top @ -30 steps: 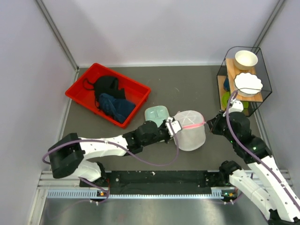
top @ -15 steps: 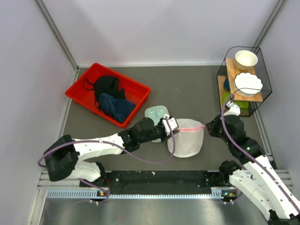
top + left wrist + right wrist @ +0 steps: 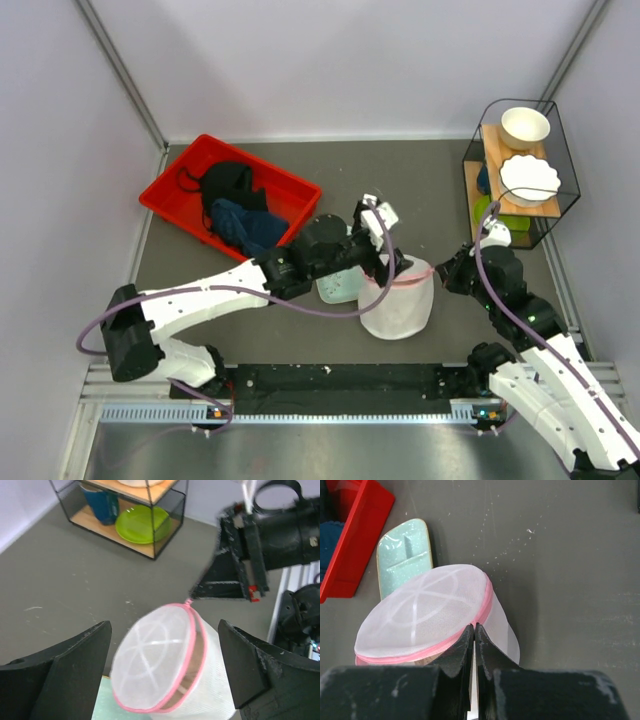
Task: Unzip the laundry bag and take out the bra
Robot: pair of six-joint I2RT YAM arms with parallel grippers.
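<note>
The left gripper (image 3: 164, 630) hovered with its two black fingers spread wide and held nothing. Directly under the gap between them stood the round, drum-shaped laundry bag (image 3: 160, 672) of white translucent mesh with pink trim. The right gripper (image 3: 473, 630) had its fingers pressed together, and their tips met the pink zipper line at the side of the bag nearest to them. It seemed to pinch the zipper pull or the trim there, but the small pull itself could not be seen clearly. Just under the trim, on the side towards the right gripper, a pale beige band showed, so the zipper was perhaps partly open. The pale pink bra could not be made out for certain and was most probably inside the bag. Beyond the bag from the right fingertips, and a little to their left, lay the mint green rectangular tray (image 3: 402, 555), close beside the bag. By my judgement the bag was very light and soft. It would lean or slide on the grey table (image 3: 560, 555) under any pull, so the mesh wall needed to be held near the zipper while the pull was drawn along. The bra would be soft and light as well, and a padded cup edge looked a safer hold than a thin strap.
</note>
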